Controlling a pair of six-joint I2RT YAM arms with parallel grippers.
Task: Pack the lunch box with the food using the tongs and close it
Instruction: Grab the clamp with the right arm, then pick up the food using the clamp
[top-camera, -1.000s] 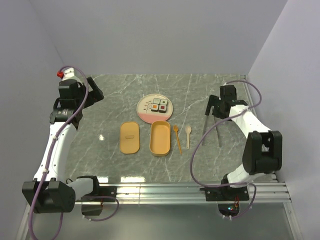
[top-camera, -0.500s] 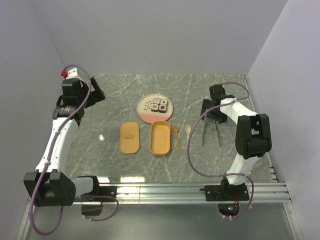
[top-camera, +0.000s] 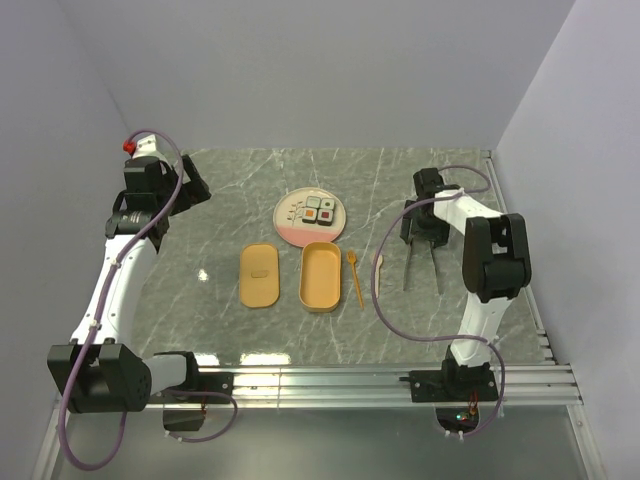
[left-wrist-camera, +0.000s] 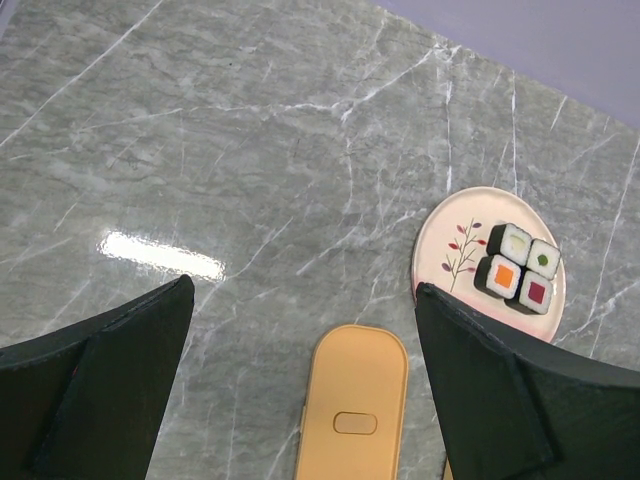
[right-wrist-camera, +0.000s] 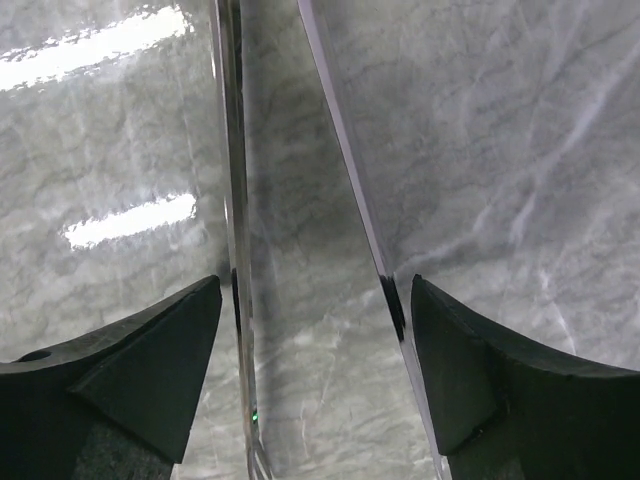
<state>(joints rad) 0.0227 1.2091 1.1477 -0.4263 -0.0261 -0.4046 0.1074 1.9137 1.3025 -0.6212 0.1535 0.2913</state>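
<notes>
The tan-orange lunch box (top-camera: 320, 276) stands uncovered mid-table, its flat lid (top-camera: 258, 275) (left-wrist-camera: 352, 400) lying to its left. Several sushi pieces (top-camera: 319, 210) (left-wrist-camera: 521, 266) rest on the round pink-and-cream plate (top-camera: 296, 222) (left-wrist-camera: 448, 232) behind it. The dark grey tongs (top-camera: 408, 272) lie flat at the right. My right gripper (top-camera: 421, 238) (right-wrist-camera: 315, 285) is down around their middle, open, a finger just outside each slender arm (right-wrist-camera: 231, 200); small gaps show. My left gripper (top-camera: 192, 182) (left-wrist-camera: 305, 290) hangs open and empty, high over the back left.
An orange spoon (top-camera: 355, 277) lies right of the box, with a beige spoon (top-camera: 378, 261) beyond it, partly behind the right arm's cable. Lavender-grey walls close off the back and both sides of the marble table (top-camera: 210, 310).
The right arm has swung left and dropped onto the tongs, its jaws narrowing around the two arms. The left arm shifted slightly at first, then stayed still.
</notes>
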